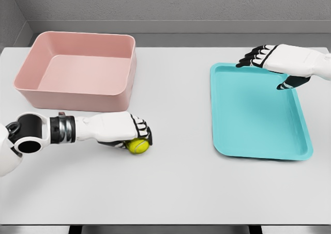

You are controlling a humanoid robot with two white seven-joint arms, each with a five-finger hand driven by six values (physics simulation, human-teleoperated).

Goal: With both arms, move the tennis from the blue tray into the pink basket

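Observation:
A yellow-green tennis ball (137, 146) lies on the white table in front of the pink basket (77, 68). My left hand (135, 133) lies over the ball with its fingers curled around it. The blue tray (258, 112) sits at the right with nothing in it. Over the tray's far right corner hovers my right hand (266, 63), its fingers spread and holding nothing.
The pink basket stands at the back left, its inside bare. The white table (176, 187) reaches a grey wall at the back and a front edge near the bottom of the view.

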